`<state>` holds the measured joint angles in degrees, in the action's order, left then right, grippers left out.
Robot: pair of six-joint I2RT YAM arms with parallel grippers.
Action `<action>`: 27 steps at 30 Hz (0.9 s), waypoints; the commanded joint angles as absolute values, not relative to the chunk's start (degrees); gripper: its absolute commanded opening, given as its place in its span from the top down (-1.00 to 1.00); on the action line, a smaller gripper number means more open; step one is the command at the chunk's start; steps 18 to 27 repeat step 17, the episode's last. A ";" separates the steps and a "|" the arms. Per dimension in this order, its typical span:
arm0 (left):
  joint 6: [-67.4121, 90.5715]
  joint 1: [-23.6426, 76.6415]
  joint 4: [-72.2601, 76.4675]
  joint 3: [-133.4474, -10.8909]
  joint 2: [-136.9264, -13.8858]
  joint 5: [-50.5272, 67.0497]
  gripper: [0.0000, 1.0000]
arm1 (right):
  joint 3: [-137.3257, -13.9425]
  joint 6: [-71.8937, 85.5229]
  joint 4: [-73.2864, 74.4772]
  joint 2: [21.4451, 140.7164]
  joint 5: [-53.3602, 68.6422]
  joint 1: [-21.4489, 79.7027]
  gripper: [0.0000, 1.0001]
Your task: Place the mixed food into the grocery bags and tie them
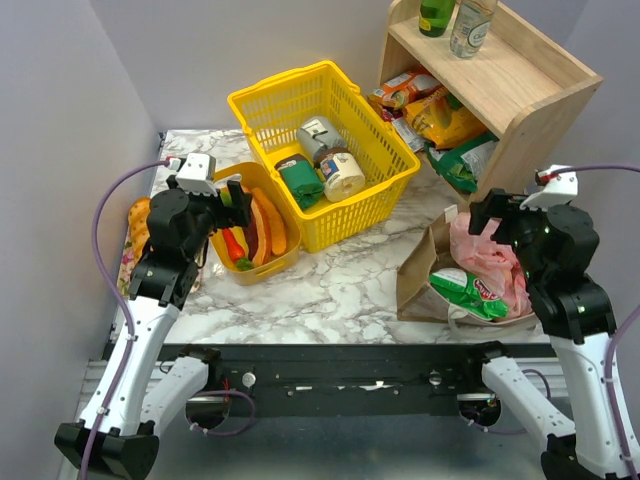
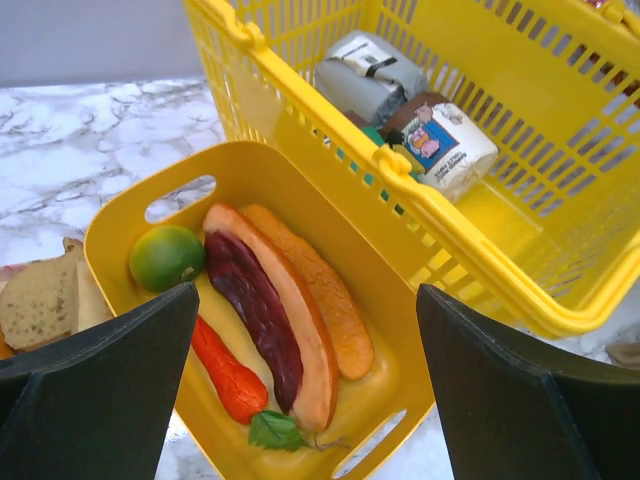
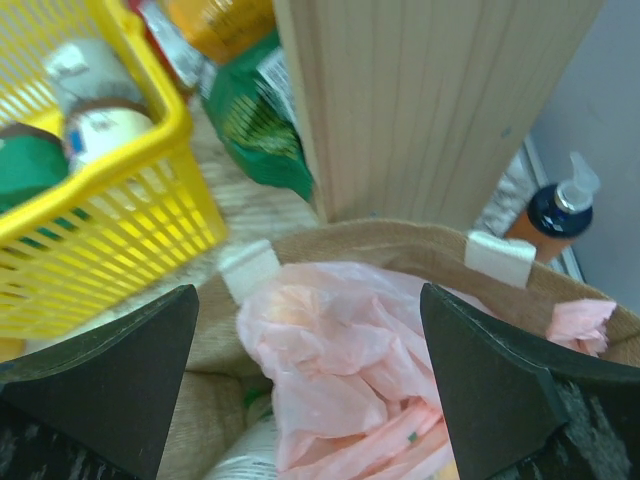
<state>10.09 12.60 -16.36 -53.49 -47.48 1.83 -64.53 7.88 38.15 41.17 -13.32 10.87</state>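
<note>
A robot test cell dressed as a grocery corner is shown. A marble-patterned table top (image 1: 340, 290) is enclosed by plain grey walls (image 1: 60, 100), with a left arm (image 1: 165, 270) and a right arm (image 1: 565, 290) mounted on a black rail (image 1: 340, 385). A wooden shelf (image 1: 520, 90) is stocked with snack packets (image 1: 440, 120) and bottles (image 1: 470, 25); a yellow shopping basket (image 1: 350, 215) and a brown paper bag (image 1: 415, 270) are set nearby.

- One yellow basket (image 1: 360, 210) with three tins (image 1: 345, 172) in it.
- One yellow tub (image 2: 250, 160) holding one lime (image 2: 165, 256) and one carrot (image 2: 228, 375).
- One paper bag (image 1: 418, 270).
- One pink plastic bag (image 1: 482, 250).
- Several snack packets (image 1: 468, 290).
- Two bottles (image 1: 436, 14) on one wooden shelf (image 1: 530, 100).
- One pump bottle (image 3: 550, 205).
</note>
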 commanded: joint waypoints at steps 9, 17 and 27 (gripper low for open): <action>12.74 12.30 -16.08 -57.12 -43.95 -1.93 -0.97 | -64.16 6.68 30.76 32.61 -6.59 10.55 -1.00; 12.57 12.30 -16.70 -58.01 -44.21 -0.62 -0.97 | -63.55 5.54 30.76 32.26 -6.94 10.63 -1.00; 12.57 12.30 -16.70 -58.01 -44.21 -0.62 -0.97 | -63.55 5.54 30.76 32.26 -6.94 10.63 -1.00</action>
